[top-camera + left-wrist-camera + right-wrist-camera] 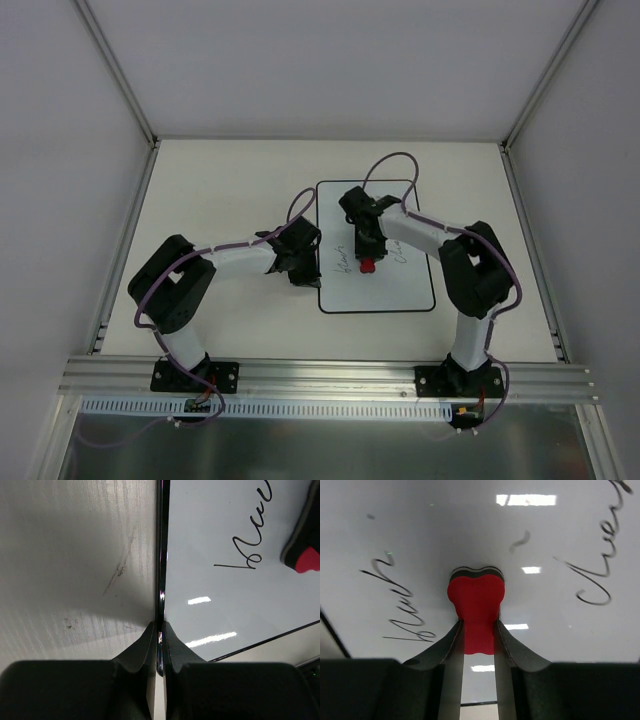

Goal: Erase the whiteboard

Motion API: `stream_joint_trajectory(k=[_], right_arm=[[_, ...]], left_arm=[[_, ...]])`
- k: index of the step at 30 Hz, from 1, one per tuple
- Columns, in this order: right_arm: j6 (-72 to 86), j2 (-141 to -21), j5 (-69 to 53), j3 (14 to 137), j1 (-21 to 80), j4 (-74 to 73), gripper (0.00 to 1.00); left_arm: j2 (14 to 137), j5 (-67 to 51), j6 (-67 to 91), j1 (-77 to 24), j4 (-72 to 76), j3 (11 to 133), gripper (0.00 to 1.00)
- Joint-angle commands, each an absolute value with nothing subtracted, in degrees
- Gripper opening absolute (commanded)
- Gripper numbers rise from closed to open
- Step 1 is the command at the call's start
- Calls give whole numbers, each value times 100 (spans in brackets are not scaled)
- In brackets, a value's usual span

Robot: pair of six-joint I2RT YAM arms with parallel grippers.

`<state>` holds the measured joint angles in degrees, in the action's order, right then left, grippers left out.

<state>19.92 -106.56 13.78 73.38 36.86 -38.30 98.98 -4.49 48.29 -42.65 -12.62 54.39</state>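
Observation:
The whiteboard (pixel 400 290) lies flat mid-table, white with a thin black rim and dark handwriting on it. My left gripper (pixel 303 268) is shut on its left rim (pixel 160 580), one finger on the table side, one on the board. My right gripper (pixel 367 258) is shut on the red bone-shaped eraser (pixel 368 266), which rests on the board between two written words. In the right wrist view the eraser (pixel 476 600) sits pinched at its waist between my fingers (pixel 449 645), writing on both sides. The eraser also shows in the left wrist view (pixel 307 560).
The pale table (pixel 220 190) is enclosed by white walls on three sides. An aluminium rail (pixel 320 375) runs along the near edge where both arm bases are bolted. Scuff marks (pixel 117 572) mark the table left of the board.

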Motion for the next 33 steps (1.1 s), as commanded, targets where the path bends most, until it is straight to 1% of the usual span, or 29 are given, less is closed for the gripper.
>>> stream_joint_trajectory(k=[1,11,15,18,20,23,24,26,30,33], right_arm=[[1749,-11328,1134,8032,3999,-3814,0],[1573,-12708,967,9850,4113,-4201,0],[1582,-13034,932,10213,4131,-4578,0],[1591,-12903,914,9837,4209,-4676,0],[1608,-12597,896,9450,4280,-4667,0],[1678,-12183,783,8554,4456,-4501,0],[1714,-11877,695,8047,4534,-4282,0],[1862,-11603,440,7631,4614,-4114,0],[2056,-11189,352,7067,4921,-3877,0],[2144,-11223,351,7145,5062,-3806,0]], left_arm=[[10151,-132,4702,-4219,-2021,5185,0],[10125,-141,4676,-4228,-2004,5203,0],[10116,-132,4711,-4228,-2004,5203,0],[10143,-132,4729,-4228,-2004,5212,0],[10143,-132,4764,-4228,-2013,5203,0],[10143,-123,4781,-4219,-2004,5212,0],[10151,-114,4781,-4219,-2013,5212,0],[10143,-97,4799,-4219,-2004,5203,0],[10125,-88,4808,-4219,-1987,5186,0],[10116,-88,4808,-4219,-1995,5186,0]])
